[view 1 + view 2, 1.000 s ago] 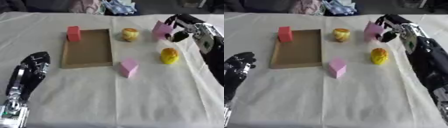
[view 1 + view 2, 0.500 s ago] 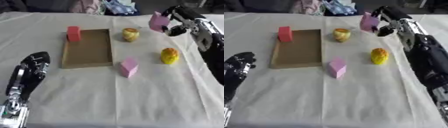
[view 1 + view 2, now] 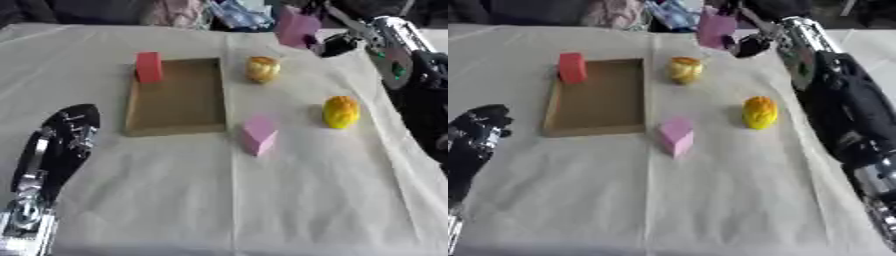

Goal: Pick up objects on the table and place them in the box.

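White tablecloth below, right hand grips unlabelled pink block.

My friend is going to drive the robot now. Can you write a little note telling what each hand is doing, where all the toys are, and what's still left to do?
Right hand: shut on a pink block, held up over the table's far side.
Left hand: idle near the lower left corner, holding nothing.
Box: only the red block inside it so far.
Red block: at the box's far left corner, inside.
Yellowish round toy: just right of the box.
Yellow toy: farther right.
Second pink block: near the box's front right corner.
Done: one pink block picked up.
Left: put it in the box, then the other three.
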Tool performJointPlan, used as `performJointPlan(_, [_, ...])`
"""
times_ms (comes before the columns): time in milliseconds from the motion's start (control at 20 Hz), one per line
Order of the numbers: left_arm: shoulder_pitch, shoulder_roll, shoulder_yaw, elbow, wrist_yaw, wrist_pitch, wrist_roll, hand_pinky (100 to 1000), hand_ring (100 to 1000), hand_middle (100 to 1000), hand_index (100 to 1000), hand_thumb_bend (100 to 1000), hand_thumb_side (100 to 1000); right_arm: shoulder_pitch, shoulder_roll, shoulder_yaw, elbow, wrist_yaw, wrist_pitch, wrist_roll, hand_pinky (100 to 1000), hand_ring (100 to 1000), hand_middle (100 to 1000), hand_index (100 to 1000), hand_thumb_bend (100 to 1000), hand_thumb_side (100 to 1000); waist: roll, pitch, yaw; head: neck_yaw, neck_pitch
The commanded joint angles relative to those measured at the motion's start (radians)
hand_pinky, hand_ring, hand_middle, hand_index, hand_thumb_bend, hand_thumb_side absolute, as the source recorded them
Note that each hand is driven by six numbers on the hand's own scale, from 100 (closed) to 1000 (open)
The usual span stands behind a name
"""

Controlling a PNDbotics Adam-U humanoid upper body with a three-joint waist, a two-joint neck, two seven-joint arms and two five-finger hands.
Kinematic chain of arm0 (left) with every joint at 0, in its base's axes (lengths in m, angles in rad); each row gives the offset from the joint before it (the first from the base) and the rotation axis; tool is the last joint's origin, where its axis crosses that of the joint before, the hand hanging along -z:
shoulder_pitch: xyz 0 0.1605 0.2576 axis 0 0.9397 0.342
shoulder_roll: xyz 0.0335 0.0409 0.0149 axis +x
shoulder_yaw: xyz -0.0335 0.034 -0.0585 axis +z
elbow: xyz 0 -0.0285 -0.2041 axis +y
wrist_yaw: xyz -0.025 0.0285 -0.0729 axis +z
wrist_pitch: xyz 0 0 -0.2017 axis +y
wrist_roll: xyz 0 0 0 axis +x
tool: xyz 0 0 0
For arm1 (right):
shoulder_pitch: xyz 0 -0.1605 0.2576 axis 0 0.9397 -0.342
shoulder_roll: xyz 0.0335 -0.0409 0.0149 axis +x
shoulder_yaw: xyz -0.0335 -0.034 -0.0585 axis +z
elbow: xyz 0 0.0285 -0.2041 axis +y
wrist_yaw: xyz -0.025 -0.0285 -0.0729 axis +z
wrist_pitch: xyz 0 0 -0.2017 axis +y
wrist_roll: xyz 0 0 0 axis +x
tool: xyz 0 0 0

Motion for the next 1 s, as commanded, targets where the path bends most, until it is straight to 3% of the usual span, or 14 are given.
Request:
performJointPlan(50, [-0.015,0.011,-0.006,-0.015,0.004,-0.003,-0.008,734,757,722,767,237,556,-0.048,0.035,0.001,-0.002,0.016,-0.003,0.010,860,663,552,525,100,100,-0.002,-0.005,0.013,-0.020,-0.008])
performJointPlan(450, [-0.031,0.007,-0.021,-0.019,0.008,-0.004,-0.025,734,757,722,767,237,555,-0.081,0.134,-0.013,0.078,0.143,0.028,0.004,871,684,575,555,100,100,-0.001,0.013,0.082,-0.077,-0.025])
performJointPlan(650, [-0.035,0.006,-0.026,-0.020,0.008,-0.004,-0.032,736,757,720,767,236,556,-0.083,0.164,-0.029,0.118,0.240,0.081,-0.027,881,699,591,565,100,100,-0.001,0.019,0.106,-0.096,-0.030])
performJointPlan(1000, [-0.040,0.003,-0.028,-0.022,0.010,-0.004,-0.034,737,757,717,767,235,556,-0.076,0.207,-0.026,0.131,0.395,0.163,-0.099,896,719,617,609,194,161,-0.003,0.025,0.124,-0.103,-0.033])
